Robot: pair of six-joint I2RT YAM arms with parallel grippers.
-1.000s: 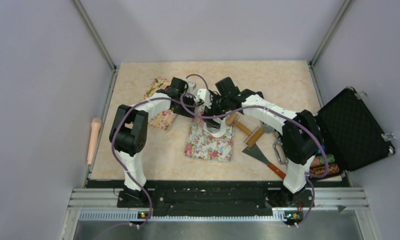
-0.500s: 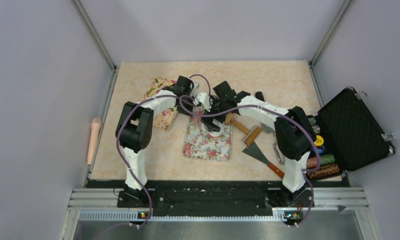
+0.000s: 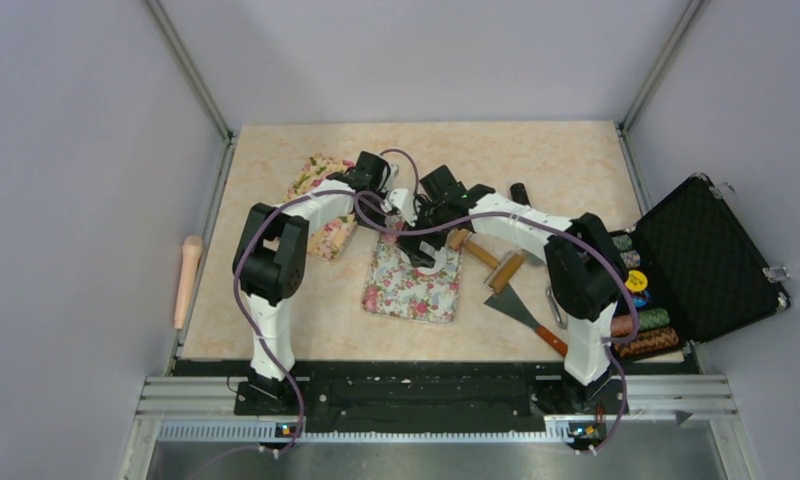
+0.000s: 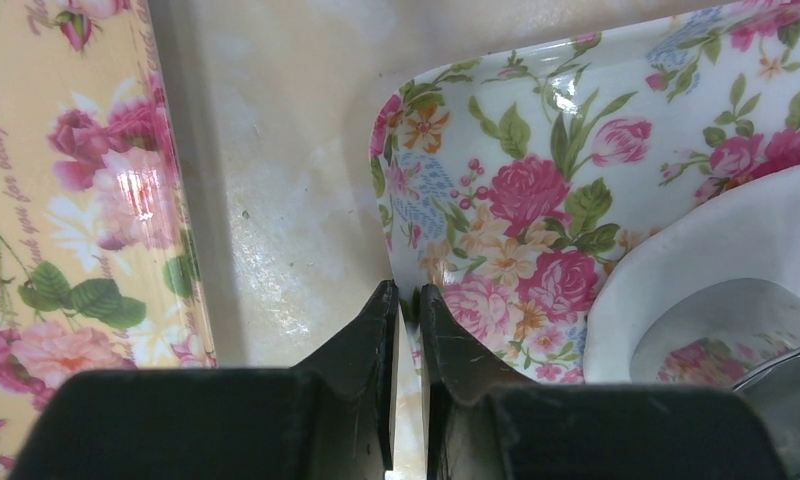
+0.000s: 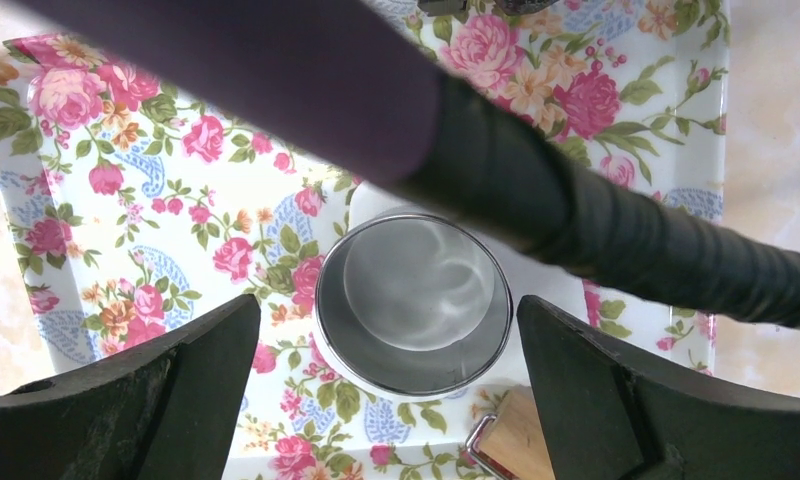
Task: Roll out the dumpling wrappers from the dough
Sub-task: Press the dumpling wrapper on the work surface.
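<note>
A white floral tray (image 3: 404, 295) lies mid-table with a sheet of white dough (image 4: 766, 230) on it. My left gripper (image 4: 404, 292) is shut on the tray's far-left rim, one finger on each side of the edge. A steel ring cutter (image 5: 413, 305) stands on the dough and encloses a pale round of dough (image 5: 416, 268). My right gripper (image 5: 388, 305) hangs over it, open, with a finger on each side of the ring and not touching it. Dumpling wrappers loose from the dough are out of view.
A yellow floral tray (image 3: 321, 195) lies left of the white one. Right of it are a wooden-handled roller (image 3: 488, 258), whose handle end (image 5: 511, 440) sits by my right finger, and a scraper (image 3: 524, 312). An open black case (image 3: 711, 260) is at the right edge. A purple cable (image 5: 276, 70) crosses the right wrist view.
The left jaws have closed on the white tray's rim. The tray has shifted slightly left, and the right arm has followed it leftwards with its jaws still wide.
</note>
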